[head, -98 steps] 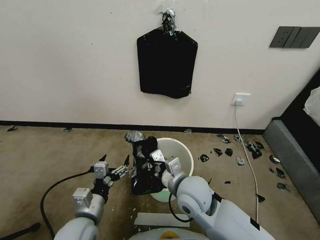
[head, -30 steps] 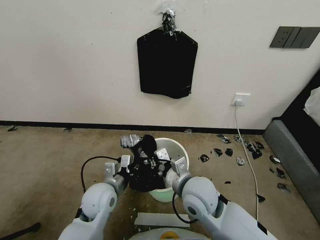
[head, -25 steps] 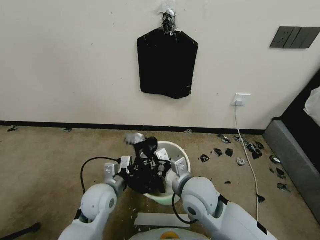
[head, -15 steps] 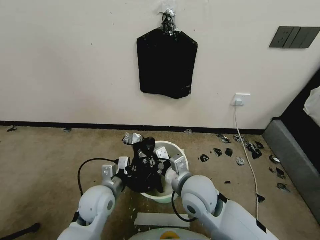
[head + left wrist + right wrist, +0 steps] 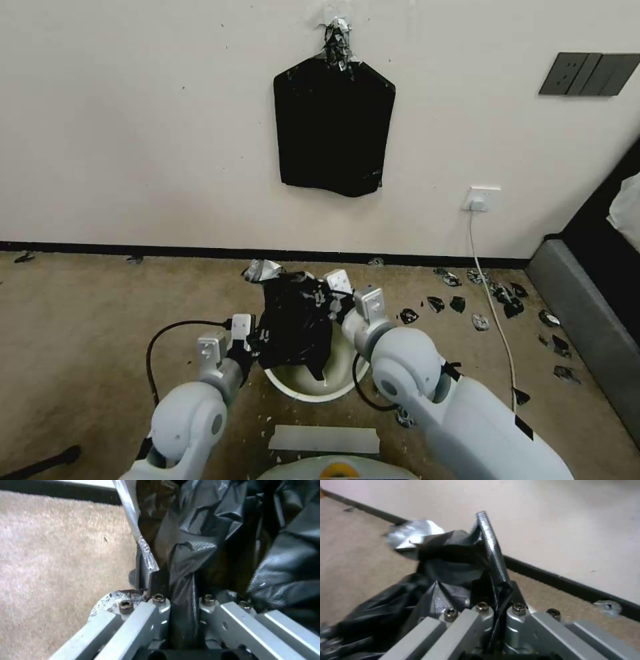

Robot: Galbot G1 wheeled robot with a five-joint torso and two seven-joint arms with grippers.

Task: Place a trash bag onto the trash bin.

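Head view: I see trash bag point(image 5: 295, 327) stretched between 2 grippers above tilted trash bin point(image 5: 313, 387) on carpet. Left wrist: left gripper point(image 5: 182, 600) clamped on bag fold. Right wrist: right gripper point(image 5: 500, 607) pinching bag edge.

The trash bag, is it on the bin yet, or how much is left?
Not yet. Done: both grippers, the left gripper and the right gripper, are shut on the trash bag. In hand: it hangs bunched over the trash bin. Left: opening it and fitting it over the rim.
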